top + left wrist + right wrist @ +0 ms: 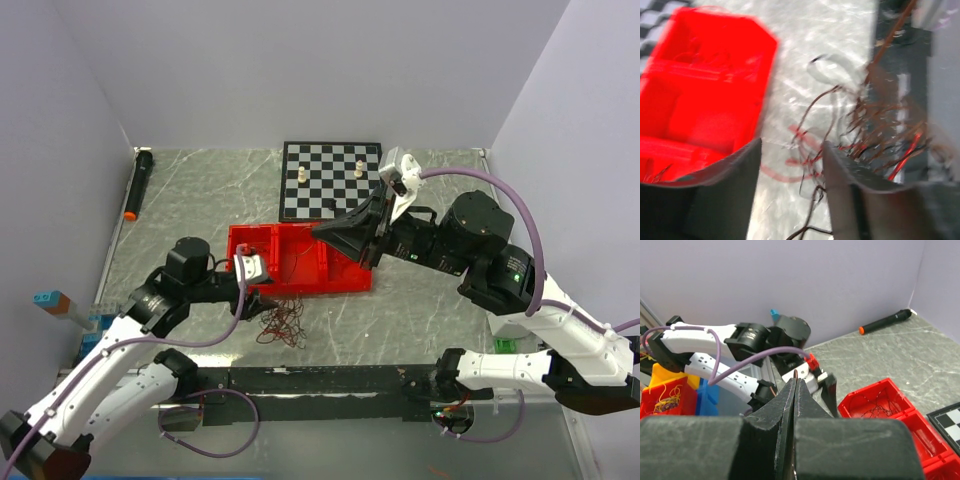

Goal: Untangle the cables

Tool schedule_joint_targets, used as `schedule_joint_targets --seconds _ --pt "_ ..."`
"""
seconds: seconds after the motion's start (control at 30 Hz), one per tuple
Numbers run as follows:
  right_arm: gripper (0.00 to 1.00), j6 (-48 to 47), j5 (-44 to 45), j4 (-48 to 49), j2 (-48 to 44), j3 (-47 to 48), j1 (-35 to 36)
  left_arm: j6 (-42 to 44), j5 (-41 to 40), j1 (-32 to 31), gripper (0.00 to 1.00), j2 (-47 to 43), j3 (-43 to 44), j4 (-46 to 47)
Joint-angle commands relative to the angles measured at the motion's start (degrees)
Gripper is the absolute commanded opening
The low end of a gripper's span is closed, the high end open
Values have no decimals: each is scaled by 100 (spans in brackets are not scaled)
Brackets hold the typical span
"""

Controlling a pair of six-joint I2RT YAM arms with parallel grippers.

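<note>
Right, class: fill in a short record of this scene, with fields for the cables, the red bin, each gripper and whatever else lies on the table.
cables: red and dark tangle hanging from the right gripper, just in front of the red bin
red bin: has compartments, a few thin wires inside
left gripper: open, close to the cables; view blurred
right gripper: shut, holding the cables up
chessboard: behind the bin
marker: black, orange tip, by the left wall
</note>
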Motion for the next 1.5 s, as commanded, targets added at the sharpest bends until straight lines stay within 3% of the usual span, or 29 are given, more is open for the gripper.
schedule_joint_targets --seconds 0.0,0.27,0.43,0.53,0.67,0.87,1.03,1.13,1.23,1.37,1.47 --pt "0 -18 -66 -9 -71 117 47 592 -848 263 61 -290 217 -300" --pt "0 70 -260 -115 -80 -67 64 1111 -604 518 73 -326 621 -800" --pt "0 26 -137 -150 -97 -155 47 2042 380 536 73 -185 938 -1827" --pt "0 -18 -49 -159 -106 -173 55 2622 470 545 72 -159 1079 -2268" --pt "0 -45 135 -167 -97 -217 56 2115 215 632 64 -212 1341 -1743" --pt "0 -88 285 -45 -62 -191 56 1614 1979 650 47 -36 1546 -2295" --pt "0 -150 311 26 25 -77 47 2236 1930 606 30 -159 1062 -2542" --pt "0 -185 294 17 113 29 55 2457 1859 589 27 -98 1000 -2638" --pt "0 -203 241 35 157 82 55 2527 1631 562 32 -106 790 -2516" --pt "0 -212 206 26 184 117 47 2397 727 536 64 -159 430 -1657" --pt "0 -203 180 35 210 126 47 2184 426 536 72 16 262 -1189"
